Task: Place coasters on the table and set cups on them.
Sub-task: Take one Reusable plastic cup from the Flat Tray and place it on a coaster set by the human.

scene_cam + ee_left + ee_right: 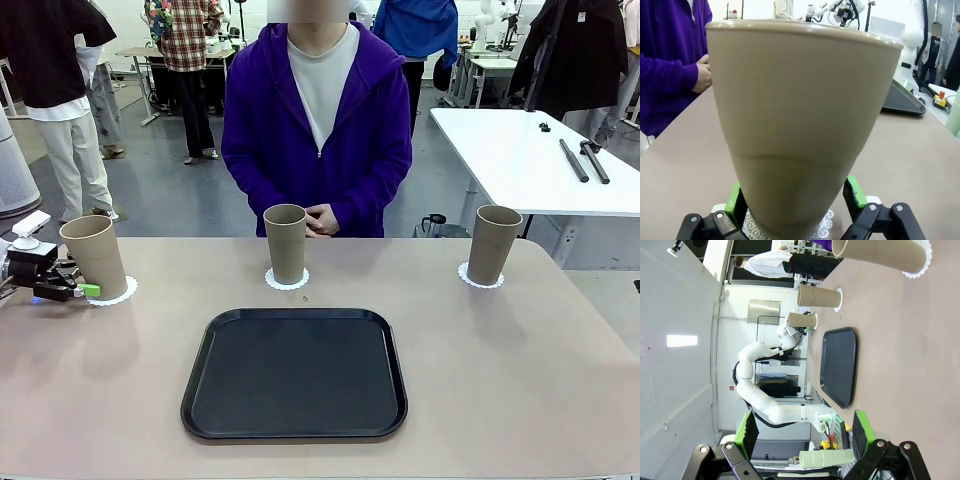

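Left gripper (88, 290): black body, bright green pads at the fingertips, a small blue light low on its housing. White block with a rounded cap sits on the wrist above it.

Left wrist view, left gripper (795, 200): black linkage arms, silver screw heads at the joints, green pads (733, 199) on the inner faces.

Right gripper (802, 432): same build, black jointed fingers, silver screws, green pads.

Left arm (760, 385), seen from the right wrist view: glossy white, rounded segments, bulging joints, dark seams between sections.

Person (317, 120): purple zip hoodie zipped up to the chest, pale grey-white crew-neck shirt beneath. Long purple sleeve (667, 80) with ribbed cuff.
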Robot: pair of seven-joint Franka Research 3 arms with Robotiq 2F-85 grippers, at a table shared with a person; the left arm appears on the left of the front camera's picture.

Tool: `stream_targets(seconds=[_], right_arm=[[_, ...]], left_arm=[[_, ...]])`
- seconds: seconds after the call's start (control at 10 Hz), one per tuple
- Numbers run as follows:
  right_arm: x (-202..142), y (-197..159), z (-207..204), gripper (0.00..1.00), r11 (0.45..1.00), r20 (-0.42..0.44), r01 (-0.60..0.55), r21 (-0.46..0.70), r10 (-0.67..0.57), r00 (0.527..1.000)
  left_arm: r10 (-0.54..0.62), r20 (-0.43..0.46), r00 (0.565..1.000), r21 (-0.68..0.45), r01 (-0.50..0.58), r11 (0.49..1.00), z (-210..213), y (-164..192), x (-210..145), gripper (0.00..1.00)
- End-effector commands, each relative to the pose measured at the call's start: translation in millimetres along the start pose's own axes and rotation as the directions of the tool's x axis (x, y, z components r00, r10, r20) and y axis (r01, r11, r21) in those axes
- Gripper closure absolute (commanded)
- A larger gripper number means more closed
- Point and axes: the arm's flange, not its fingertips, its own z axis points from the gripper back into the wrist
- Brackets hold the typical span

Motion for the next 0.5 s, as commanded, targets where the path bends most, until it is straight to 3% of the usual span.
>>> stream_targets(seconds=[0.0, 0.4], right_arm=[[-1.2, 0.9, 0.3, 0.0, 1.0, -0.002, 0.006, 0.001, -0.006, 1.0], [-1.2, 0.9, 0.3, 0.0, 1.0, -0.002, 0.006, 0.001, -0.006, 1.0]], left_arm=[[0.005, -0.063, 0.998, -0.012, -0.006, 1.0, 9.7, 3.9, 6.0, 0.0], [-0.005, -0.195, 0.981, 0.022, 0.009, 1.0, 54.3, -8.9, 29.4, 0.0]])
